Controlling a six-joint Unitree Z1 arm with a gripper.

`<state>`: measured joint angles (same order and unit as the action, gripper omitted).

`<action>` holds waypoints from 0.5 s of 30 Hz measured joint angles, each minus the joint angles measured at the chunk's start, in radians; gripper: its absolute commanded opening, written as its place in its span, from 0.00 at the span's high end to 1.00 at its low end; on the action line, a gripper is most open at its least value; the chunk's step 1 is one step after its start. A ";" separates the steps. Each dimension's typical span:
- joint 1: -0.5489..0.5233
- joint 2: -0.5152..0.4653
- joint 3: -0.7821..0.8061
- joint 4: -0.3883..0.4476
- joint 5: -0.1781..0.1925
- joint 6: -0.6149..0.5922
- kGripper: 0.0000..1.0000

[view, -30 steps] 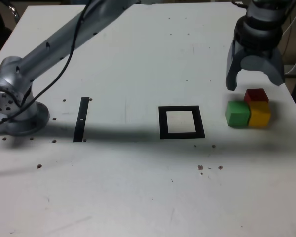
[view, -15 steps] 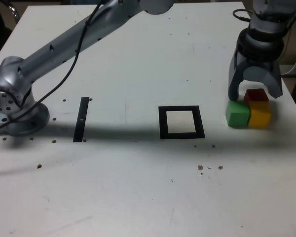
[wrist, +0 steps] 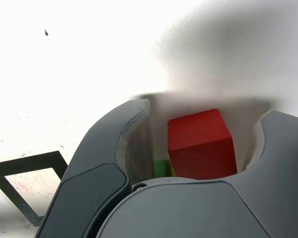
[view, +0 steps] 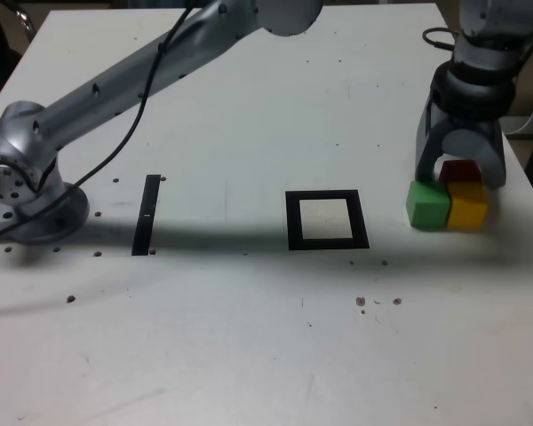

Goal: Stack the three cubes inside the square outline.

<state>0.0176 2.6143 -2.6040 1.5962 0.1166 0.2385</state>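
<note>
Red cube (wrist: 201,141): between the gripper's fingers, with a gap on either side in the wrist view; its lower part is hard to see from where I stand.
Gripper (view: 461,177): partly open, fingers astride the red cube, gripping nothing that I can see.
Green cube (view: 428,205): just beside the gripper, by the finger on the exterior view's left; the wrist view catches only a sliver.
Yellow cube (view: 467,206): in front of the gripper, against the green one and next to the red; all but hidden in the wrist view.
Square outline (view: 327,220): well apart from the gripper, toward the exterior view's left; cut off in the wrist view.
Arm (view: 151,84): runs out of the exterior view's top edge before the gripper, its middle lost.
Bench (view: 204,337): white, shadowed around the gripper.
</note>
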 measured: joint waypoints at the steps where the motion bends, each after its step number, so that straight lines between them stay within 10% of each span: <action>1: 0.000 0.001 0.000 0.000 -0.001 -0.001 0.36; 15: 0.000 0.014 -0.012 -0.003 0.001 -0.004 0.57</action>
<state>0.0172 2.6282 -2.6163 1.5935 0.1172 0.2346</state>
